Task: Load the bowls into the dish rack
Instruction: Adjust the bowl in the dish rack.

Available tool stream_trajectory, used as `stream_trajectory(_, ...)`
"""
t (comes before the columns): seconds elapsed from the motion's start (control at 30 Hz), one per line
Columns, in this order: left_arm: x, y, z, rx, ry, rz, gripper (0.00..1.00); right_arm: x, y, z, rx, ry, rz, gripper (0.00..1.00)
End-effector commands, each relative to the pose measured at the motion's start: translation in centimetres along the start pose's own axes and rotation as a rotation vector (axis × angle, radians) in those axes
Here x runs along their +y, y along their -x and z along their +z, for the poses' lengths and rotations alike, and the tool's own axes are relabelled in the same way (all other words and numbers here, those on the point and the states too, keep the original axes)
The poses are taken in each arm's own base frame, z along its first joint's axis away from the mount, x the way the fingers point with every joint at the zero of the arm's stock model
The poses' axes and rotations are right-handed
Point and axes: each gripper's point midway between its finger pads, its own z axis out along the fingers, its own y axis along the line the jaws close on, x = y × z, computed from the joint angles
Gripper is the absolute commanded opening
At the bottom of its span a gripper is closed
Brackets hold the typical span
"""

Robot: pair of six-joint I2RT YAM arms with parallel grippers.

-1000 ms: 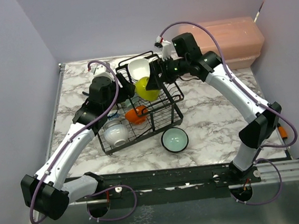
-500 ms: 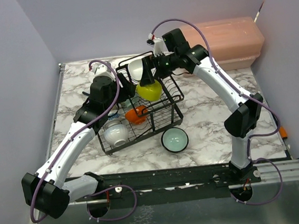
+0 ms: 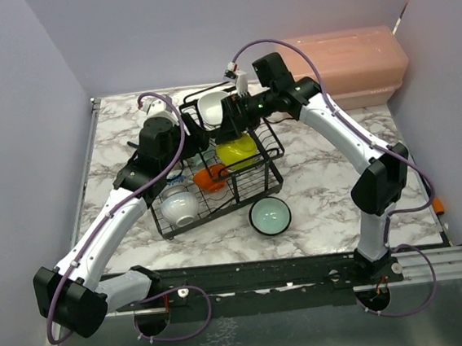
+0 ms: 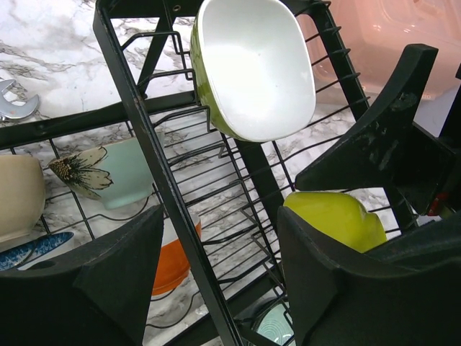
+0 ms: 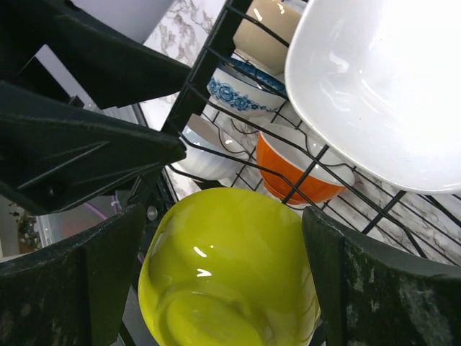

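Nearly done, I reckon. Most bowls sit in the dish rack: white square-ish bowl up top at the back, orange bowl mid-rack, white round bowl low at the front-left.

My right gripper straddles the yellow-green bowl, fingers wide w/ one at each side of it. Can't tell if they press it or stand just off. That bowl is down among the wires on the rack's right half; which tier, can't say.

My left gripper is spread wide and holds nothing, w/ a rack bar running btw the fingers, untouched.

Left to do, by my guess: let go of the yellow-green one, then fetch the teal bowl, which sits on the marble table just in front of the rack.

Views differ. Only the top cam shows the teal bowl whole and outside the rack. Both wrist cams show the blue-patterned bowl and beige bowl tucked under the shelf, where the arms mostly hide them from above. Left wrist cam adds a pale flower-print bowl.
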Motion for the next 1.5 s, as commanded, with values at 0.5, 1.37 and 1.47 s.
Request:
stream_trajectory(0.5, -0.3, 0.0, -1.0, -0.012, -0.028, -0.009, 0.66, -0.4, -2.0, -6.7, -0.011, -0.344, 0.075, 0.93)
stream_trajectory(1.37, 0.0, 0.4, -1.7, -0.032, -0.022, 0.009, 0.66, 2.7, -4.1, -2.0, 0.035, 0.042, 0.114, 0.92)
stream_trajectory(1.47, -0.1, 0.6, -1.8, -0.040, -0.021, 0.011, 0.66, 2.6, -3.6, -2.1, 0.019, 0.028, 0.103, 0.92)
